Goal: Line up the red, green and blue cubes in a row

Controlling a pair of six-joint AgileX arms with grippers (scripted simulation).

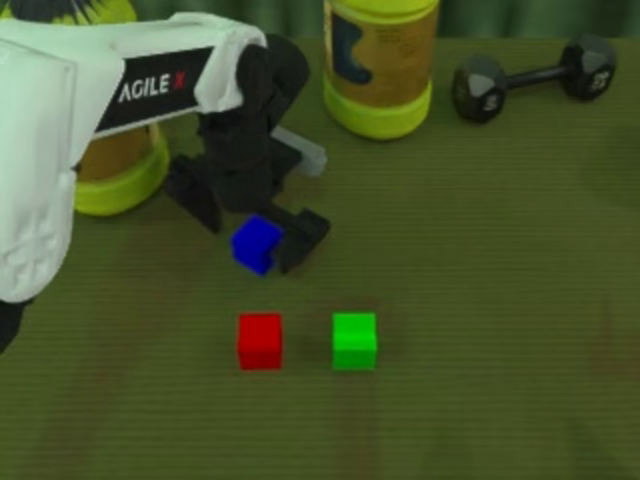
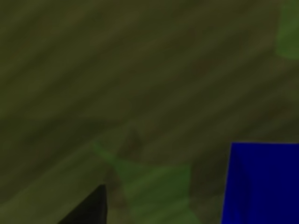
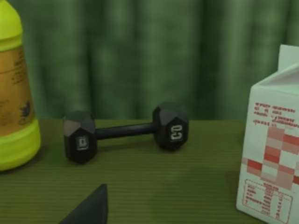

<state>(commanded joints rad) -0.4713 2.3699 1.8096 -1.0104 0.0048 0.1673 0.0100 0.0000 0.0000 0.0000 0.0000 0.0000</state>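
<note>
1. Three small plain cubes sit on the olive, finely ribbed table (image 1: 500, 300): the red cube (image 1: 260, 340) and the green cube (image 1: 354, 340) lie side by side in a left-right line near the table's middle, apart from each other, their faces square to the table edges.
2. The blue cube (image 1: 256, 244) is behind the red one, turned so a corner points toward the front; being a cube, it has no long axis.
3. The left gripper (image 1: 250, 228) straddles the blue cube, one black finger on each side, jaws open, not yet gripping it.
4. All three cubes are matte, sharp-edged solids of equal size.
5. A yellow bottle (image 1: 380, 60) with a tan label stands at the back centre, and another yellow bottle (image 1: 118, 170) stands back left, partly hidden under the white left arm.
6. A black hex-headed dumbbell (image 1: 535, 75) lies at the back right.
7. The right wrist view shows a white and red carton (image 3: 273, 154); the right gripper's jaws cannot be judged.
</note>
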